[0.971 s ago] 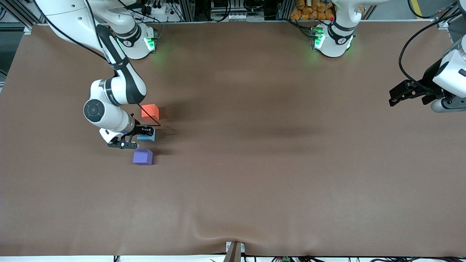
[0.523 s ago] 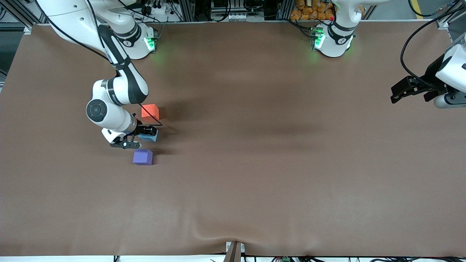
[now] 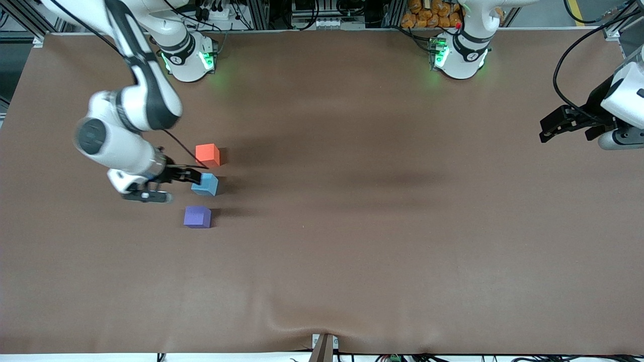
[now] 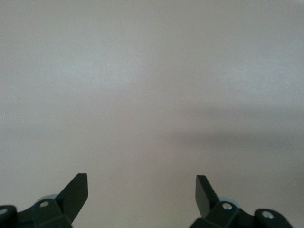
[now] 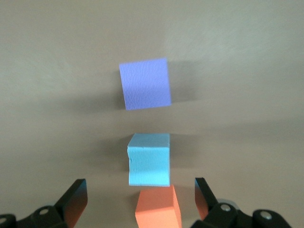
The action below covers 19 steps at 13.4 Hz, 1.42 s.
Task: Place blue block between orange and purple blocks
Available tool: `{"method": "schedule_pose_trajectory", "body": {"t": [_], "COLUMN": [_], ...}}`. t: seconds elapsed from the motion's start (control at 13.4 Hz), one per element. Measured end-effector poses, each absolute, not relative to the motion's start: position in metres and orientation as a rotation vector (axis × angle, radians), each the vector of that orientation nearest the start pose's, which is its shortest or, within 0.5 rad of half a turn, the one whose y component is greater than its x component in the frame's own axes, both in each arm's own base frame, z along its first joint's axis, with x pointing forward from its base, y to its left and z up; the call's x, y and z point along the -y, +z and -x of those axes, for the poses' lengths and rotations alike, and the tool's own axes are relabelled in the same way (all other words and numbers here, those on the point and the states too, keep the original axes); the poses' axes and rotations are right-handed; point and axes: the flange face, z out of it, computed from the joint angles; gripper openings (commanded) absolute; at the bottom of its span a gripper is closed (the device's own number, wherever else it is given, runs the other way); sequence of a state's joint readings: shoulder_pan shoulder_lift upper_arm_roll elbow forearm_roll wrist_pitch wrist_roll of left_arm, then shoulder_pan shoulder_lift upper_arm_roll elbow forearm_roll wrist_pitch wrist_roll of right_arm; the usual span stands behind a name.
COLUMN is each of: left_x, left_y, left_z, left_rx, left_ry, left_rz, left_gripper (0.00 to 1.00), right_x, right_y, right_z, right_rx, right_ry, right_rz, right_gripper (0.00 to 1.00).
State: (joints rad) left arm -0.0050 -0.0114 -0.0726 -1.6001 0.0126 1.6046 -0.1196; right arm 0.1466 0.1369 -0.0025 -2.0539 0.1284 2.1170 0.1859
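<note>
**Blue block on the table between orange and purple, right gripper empty**

The 3 cubes lie in a row on the brown table (image 3: 352, 226), toward the right arm's end. The orange block (image 3: 208, 154) is farthest from the front camera, the purple block (image 3: 197, 217) nearest, and the blue block (image 3: 205, 184) sits between them, apart from both. Nothing grips it. The right gripper (image 3: 163, 186) is well above the blocks, fingers spread apart and empty. The left gripper (image 3: 566, 124) waits over the left arm's end of the table, fingers (image 4: 76, 192) spread wide, holding nothing.
</note>
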Motion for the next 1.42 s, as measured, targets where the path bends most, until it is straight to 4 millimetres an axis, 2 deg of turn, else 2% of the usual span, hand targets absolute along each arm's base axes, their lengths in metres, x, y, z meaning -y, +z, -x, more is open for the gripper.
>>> {"method": "schedule_pose_trajectory", "body": {"t": [0.15, 0.3, 0.52, 0.67, 0.9, 1.05, 1.12, 1.27, 1.42], "left_x": [0.039, 0.035, 0.023, 0.020, 0.027, 0.027, 0.028, 0.035, 0.045], "left_y": [0.620, 0.620, 0.621, 0.622, 0.629, 0.637, 0.640, 0.642, 0.643], "left_z": [-0.553, -0.553, -0.555, -0.556, -0.553, -0.547, -0.544, -0.542, -0.541], "left_rx": [0.071, 0.076, 0.056, 0.046, 0.024, -0.020, -0.047, -0.076, -0.104], "left_ry": [-0.026, -0.028, -0.049, -0.060, -0.081, -0.091, -0.088, -0.091, -0.093], "left_rz": [3.129, 3.129, 3.129, 3.129, 3.129, 3.127, 3.126, 3.125, 3.124], "left_gripper": [1.00, 1.00, 1.00, 1.00, 1.00, 1.00, 1.00, 1.00, 1.00], "right_x": [-0.063, -0.034, 0.019, 0.036, 0.025, 0.009, 0.004, 0.003, 0.005], "right_y": [0.424, 0.470, 0.521, 0.550, 0.607, 0.646, 0.660, 0.669, 0.667], "right_z": [-0.564, -0.566, -0.558, -0.541, -0.518, -0.511, -0.509, -0.509, -0.511], "right_rx": [-0.172, -0.123, -0.059, -0.030, 0.016, 0.041, 0.054, 0.058, 0.053], "right_ry": [0.158, 0.133, 0.056, 0.060, 0.112, 0.095, 0.071, 0.046, 0.055], "right_rz": [3.030, 3.029, 3.028, 3.026, 3.073, 3.114, 3.122, 3.125, 3.125], "right_gripper": [1.00, 1.00, 1.00, 1.00, 1.00, 1.00, 1.00, 1.00, 1.00]}}
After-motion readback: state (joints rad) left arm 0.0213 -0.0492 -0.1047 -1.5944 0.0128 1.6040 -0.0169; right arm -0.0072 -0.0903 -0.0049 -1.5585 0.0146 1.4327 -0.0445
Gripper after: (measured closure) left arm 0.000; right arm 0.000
